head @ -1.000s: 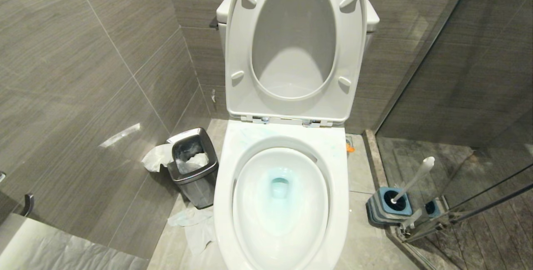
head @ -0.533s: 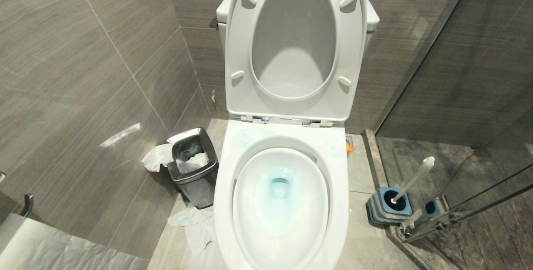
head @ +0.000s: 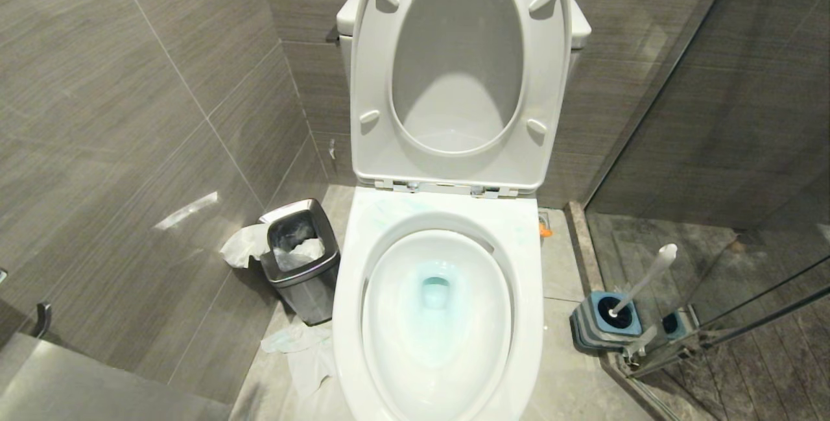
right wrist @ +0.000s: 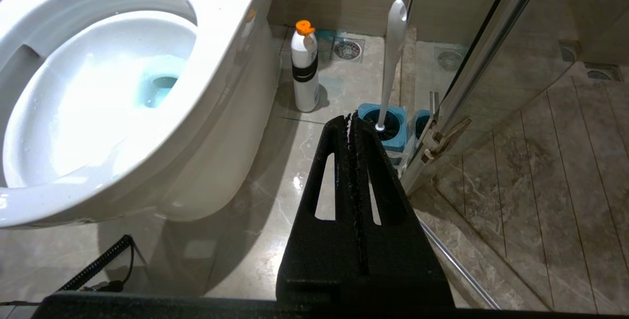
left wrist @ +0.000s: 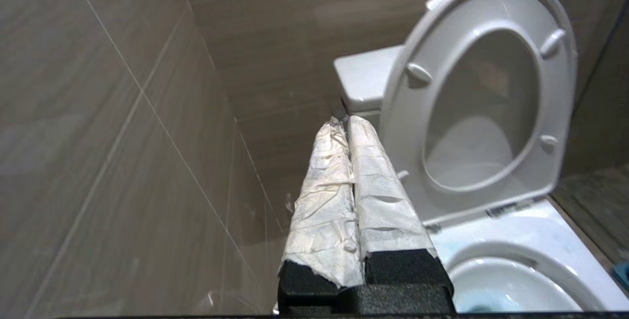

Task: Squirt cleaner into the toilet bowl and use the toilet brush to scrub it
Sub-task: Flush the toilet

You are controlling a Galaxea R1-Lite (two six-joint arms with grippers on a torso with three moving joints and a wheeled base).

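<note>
The toilet bowl (head: 389,317) stands open with seat and lid up. Pale turquoise cleaner (head: 436,291) tints the water round its drain and streaks the rim. The toilet brush (head: 643,281) leans in its grey-and-blue holder (head: 606,320) on the floor right of the toilet. My left gripper (left wrist: 346,121), its fingers wrapped in white paper, is shut on nothing and points at the wall beside the tank, left of the bowl (left wrist: 496,279). My right gripper (right wrist: 350,115) is shut and empty, low over the floor, aimed at the brush (right wrist: 393,63) and its holder (right wrist: 390,127), beside the bowl (right wrist: 88,88).
A white bottle with an orange cap (right wrist: 304,71) stands on the floor against the toilet's right side. A steel waste bin (head: 301,259) with loose tissue (head: 301,349) sits to the left. A glass shower door (head: 681,330) bounds the right, and tiled walls close in on the left and back.
In the head view's lower left corner the crumpled white wrapping has given way to a smooth grey surface: the left arm has swung. Toilet, brush and bin are unmoved.
</note>
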